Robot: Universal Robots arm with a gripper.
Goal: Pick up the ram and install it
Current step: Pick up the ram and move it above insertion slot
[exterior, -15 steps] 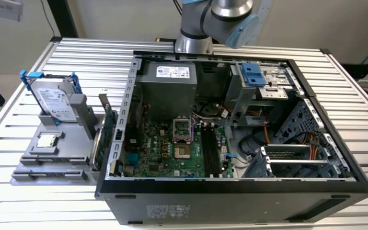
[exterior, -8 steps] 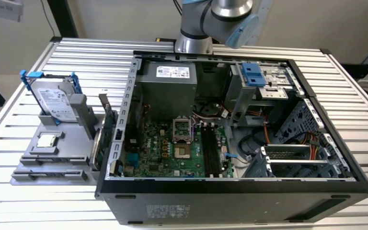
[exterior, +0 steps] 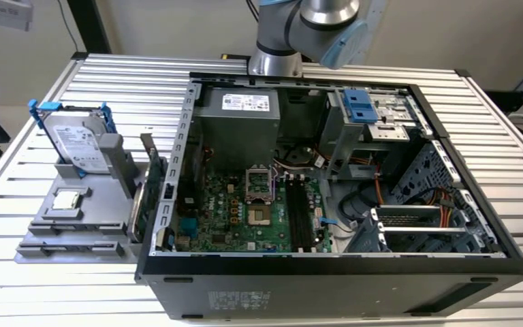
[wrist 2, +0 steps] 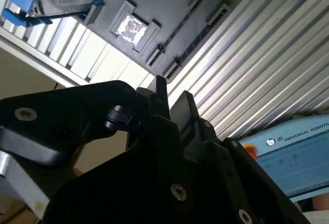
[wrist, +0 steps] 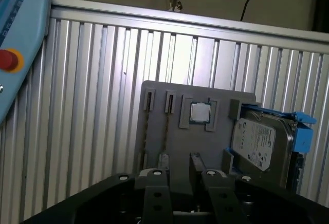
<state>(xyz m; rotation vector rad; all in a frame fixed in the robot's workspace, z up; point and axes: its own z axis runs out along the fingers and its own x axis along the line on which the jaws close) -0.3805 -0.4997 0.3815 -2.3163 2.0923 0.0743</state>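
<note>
My pincer (wrist: pixel 179 163) hangs slightly spread and empty, well apart from the gray holder (wrist: pixel 211 147) on the table (exterior: pixel 498 75). The ram (exterior: pixel 157 191) stands on edge in that holder.

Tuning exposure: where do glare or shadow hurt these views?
First wrist view: glare whitens the slatted table. Second wrist view: the processor flares white. Exterior view: the inside of the computer case sits in shadow.
</note>
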